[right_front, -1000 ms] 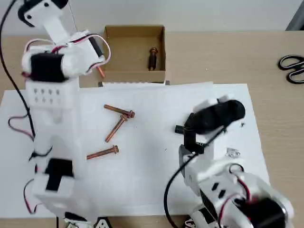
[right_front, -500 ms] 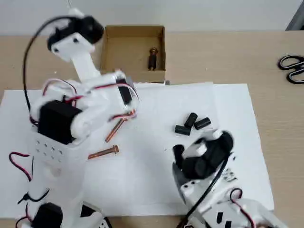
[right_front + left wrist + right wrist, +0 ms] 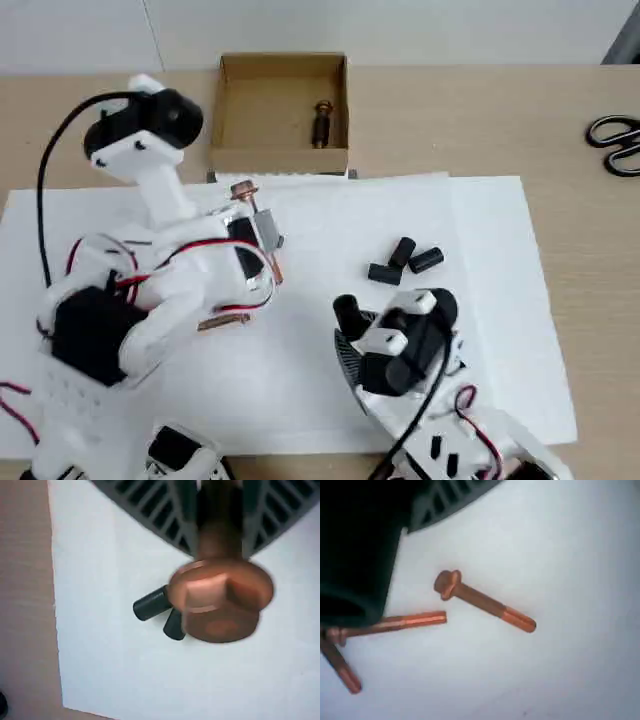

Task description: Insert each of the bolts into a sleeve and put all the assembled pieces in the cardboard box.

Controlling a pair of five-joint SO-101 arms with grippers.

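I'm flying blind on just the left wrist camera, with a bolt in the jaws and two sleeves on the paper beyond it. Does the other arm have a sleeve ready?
Observer: Yes. The right arm has its jaws shut on a black sleeve, over the paper across from your bolt.
Operator: How many loose sleeves are there?
Observer: Three loose sleeves lie close together on the paper.
Operator: Anything in the box?
Observer: One assembled piece lies in the cardboard box, near a side wall.
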